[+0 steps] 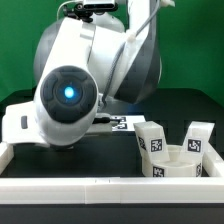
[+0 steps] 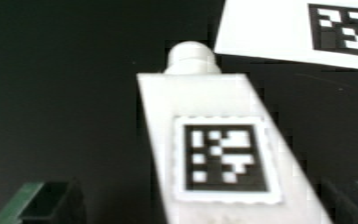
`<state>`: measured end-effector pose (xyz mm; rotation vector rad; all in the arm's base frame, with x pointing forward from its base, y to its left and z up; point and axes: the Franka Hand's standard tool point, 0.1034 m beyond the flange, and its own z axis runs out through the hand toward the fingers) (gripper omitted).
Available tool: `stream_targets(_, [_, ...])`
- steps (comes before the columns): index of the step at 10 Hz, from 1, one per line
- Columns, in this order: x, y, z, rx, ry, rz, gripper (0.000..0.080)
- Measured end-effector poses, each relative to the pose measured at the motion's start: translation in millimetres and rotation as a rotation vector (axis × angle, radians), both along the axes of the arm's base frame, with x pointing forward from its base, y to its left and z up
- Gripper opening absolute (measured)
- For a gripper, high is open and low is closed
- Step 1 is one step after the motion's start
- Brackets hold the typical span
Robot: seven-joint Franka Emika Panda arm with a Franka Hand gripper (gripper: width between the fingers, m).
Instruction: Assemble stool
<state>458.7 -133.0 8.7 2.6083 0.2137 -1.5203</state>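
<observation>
Stool leg (image 2: 211, 120), tag up, on the dark table (image 2: 51, 90), between fingers of the wide-open gripper (image 2: 202, 203), seemingly untouched

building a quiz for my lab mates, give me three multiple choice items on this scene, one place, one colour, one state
1. In the exterior view the parts pile sits: A) far left B) right C) on the arm
2. The table is: A) black B) white C) red
3. The fingers are: A) open, either side of the leg B) shut on the leg C) shut, empty
Answers: 1 B, it shows low on that view's right. 2 A, the bare surface is black. 3 A, gaps show beside the leg.
</observation>
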Motion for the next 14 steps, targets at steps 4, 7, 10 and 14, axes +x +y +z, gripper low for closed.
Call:
stream_targets(4, [-1.7,0.6,2.3,-0.015,0.062,-0.002,0.0649])
stream_targets(7, [-0.5,5.4,1.0,-0.012,0.059,0.005,0.0379])
stream_targets(10, [-0.6,5.2,1.1,-0.008,0.056,0.006,0.0324])
stream_targets(14, [5.0,17.7,25.5,0.012,0.045,-0.045,0.0324])
